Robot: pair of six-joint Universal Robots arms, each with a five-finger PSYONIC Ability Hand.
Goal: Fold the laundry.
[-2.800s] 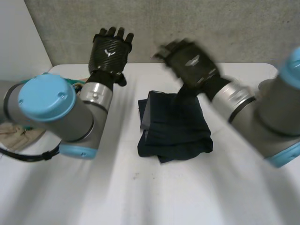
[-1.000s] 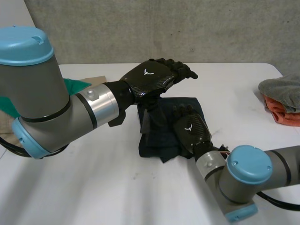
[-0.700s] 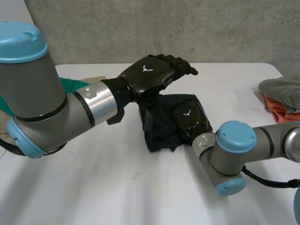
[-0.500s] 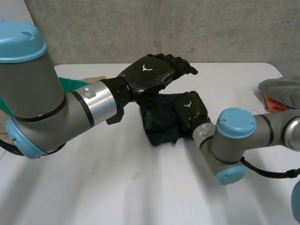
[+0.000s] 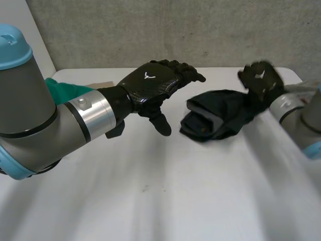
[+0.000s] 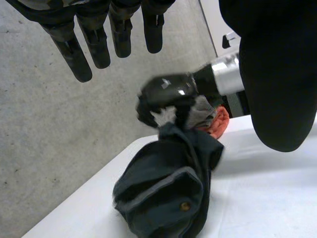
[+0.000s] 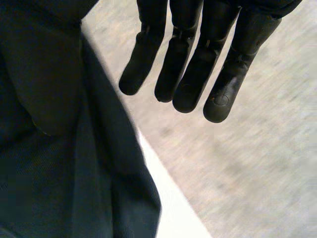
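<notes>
At your far left, a green cloth (image 5: 60,89) and a tan cloth (image 5: 99,84) lie on the white table (image 5: 175,191), partly behind the left arm. You cannot tell from here whether either is folded, so count them as possibly still to do.

Your left hand (image 5: 150,85) hovers above the table with nothing in it. Its fingers (image 6: 96,37) are straight and relaxed and the thumb hangs down, well clear of any cloth.

To its right is the dark navy garment (image 5: 213,118), a compact, thick bundle of several layers with a buttoned pocket flap facing out. One end rests on the table and the other rises toward your right hand (image 5: 261,79). In that hand's wrist view the fingers (image 7: 198,69) are straight and free of the fabric, which lies against the thumb side of the palm.

Behind the bundle sit a grey cloth (image 6: 204,106) and an orange cloth (image 6: 221,119), heaped together.

The folding of this piece does not look finished. What probably remains is to lay it out on the table and fold it neatly, then turn to the cloths on the left.
</notes>
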